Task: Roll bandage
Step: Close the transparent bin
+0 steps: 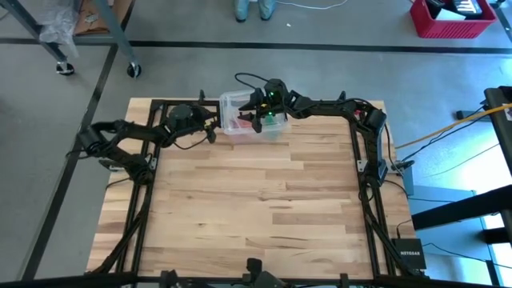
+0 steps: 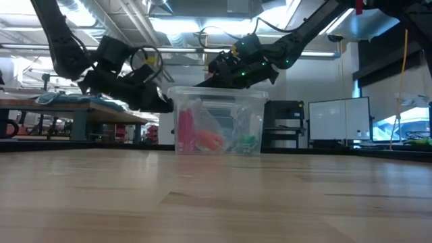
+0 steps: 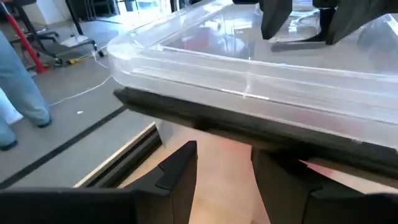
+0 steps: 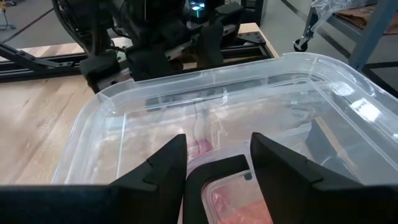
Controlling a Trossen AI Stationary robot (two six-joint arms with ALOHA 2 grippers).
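Clear plastic box (image 1: 240, 114): kept at the table's far edge.
Left gripper (image 3: 224, 171): fingers parted, set at the box's rim, probably to steady it.
Right gripper (image 4: 217, 163): fingers parted, empty, poised over the box.
Bandage (image 2: 247, 142): green cloth lies inside the box, ungrasped.

A box (image 1: 232, 104) stands on the table (image 1: 256, 208) near the far edge, midway between the 2 arms. The left gripper (image 1: 210, 124) is placed just beside the box's left wall, at rim level. The right gripper (image 1: 258, 114) is positioned above the box's top, left of its middle. Several items (image 2: 216, 138) lie inside the box. A person's legs (image 1: 254, 8) are seen on the floor beyond the table.
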